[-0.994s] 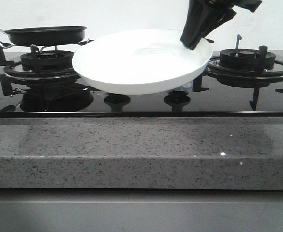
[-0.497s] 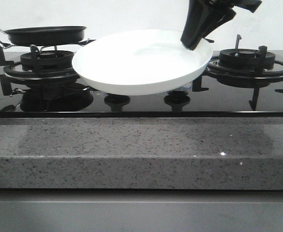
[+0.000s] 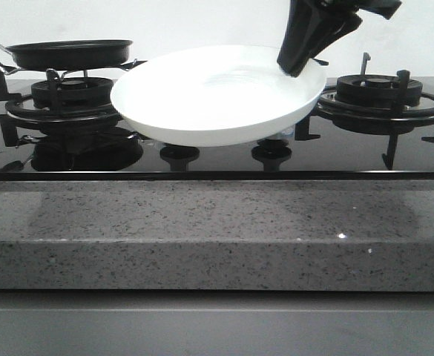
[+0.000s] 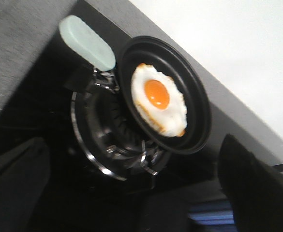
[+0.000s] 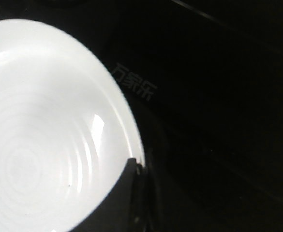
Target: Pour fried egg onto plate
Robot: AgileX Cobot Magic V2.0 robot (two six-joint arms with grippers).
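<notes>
The fried egg [image 4: 158,99], white with an orange yolk, lies flat in a small black frying pan [image 4: 199,125] with a pale green handle [image 4: 87,41]. From the front the pan [image 3: 68,53] rests on the left burner and its wall hides the egg. My left gripper [image 4: 131,183] hangs open above the pan, touching nothing, and is out of the front view. The white plate [image 3: 209,96] hangs tilted above the middle of the stove. My right gripper [image 3: 294,67] is shut on its right rim. The right wrist view shows the plate [image 5: 39,135] with a finger [image 5: 126,193] over its edge.
The black glass stove top [image 3: 217,165] carries a left burner grate [image 3: 68,104], a right burner grate [image 3: 383,96] and two knobs [image 3: 179,153] under the plate. A grey speckled stone counter [image 3: 217,230] runs along the front. A white wall stands behind.
</notes>
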